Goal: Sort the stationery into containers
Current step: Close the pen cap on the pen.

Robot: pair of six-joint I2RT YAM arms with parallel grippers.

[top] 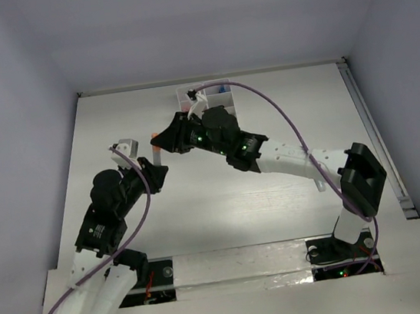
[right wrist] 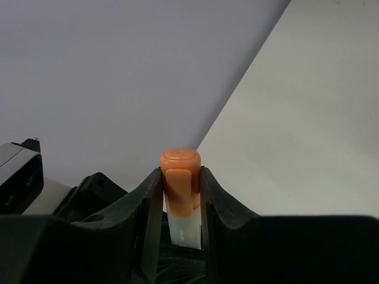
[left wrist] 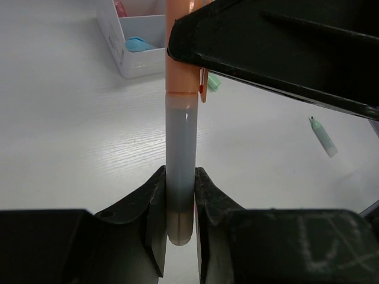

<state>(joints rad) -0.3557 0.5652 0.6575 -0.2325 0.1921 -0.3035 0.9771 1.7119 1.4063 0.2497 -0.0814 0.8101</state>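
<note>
Both arms are holding 1 marker (left wrist: 180,136) between them, above the table (left wrist: 71,130) and not touching it. The left gripper (left wrist: 179,176) is clamping the lower end of the grey barrel, and its 2 fingers are pressing on both sides. The right gripper (right wrist: 180,173) is gripping the orange cap at the other end, so neither gripper is free.

In the top view the organiser box (top: 206,95) is lying at the far side of the table, just behind the right wrist. In the left wrist view a light-blue item (left wrist: 137,44) is already lying in 1 of its compartments. A pale-green marker (left wrist: 324,137) is waiting on the table, well apart from the box.

I think the step in hand is a hand-over of the marker from one arm to the other, or a correction of the grip. I cannot tell which arm is giving.

Next, 1 gripper needs to let go first, while the other is keeping a firm hold. The right arm is nearer to the box, so it seems better placed to carry the marker there. The cap may slip off if both are pulling apart.
</note>
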